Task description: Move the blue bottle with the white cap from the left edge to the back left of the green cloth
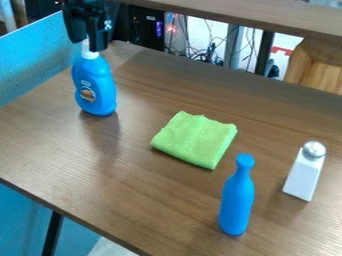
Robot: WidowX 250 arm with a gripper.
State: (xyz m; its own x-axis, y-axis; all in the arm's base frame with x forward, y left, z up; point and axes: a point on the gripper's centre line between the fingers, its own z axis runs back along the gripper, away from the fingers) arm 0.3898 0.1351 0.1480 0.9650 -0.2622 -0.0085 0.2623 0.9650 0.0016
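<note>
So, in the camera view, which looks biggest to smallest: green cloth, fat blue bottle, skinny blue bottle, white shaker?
1. Green cloth
2. Fat blue bottle and skinny blue bottle: too close to rank, and the skinny one is nearer the camera
3. White shaker

The blue bottle (95,87) is directly below the black gripper (93,46), its white neck meeting the gripper's lower end. It is nearly upright, with rounded, glossy sides and a small label, orange and white, on its front. Its base, farthest from the gripper, appears to be at or just above the brown tabletop (137,132).
</note>
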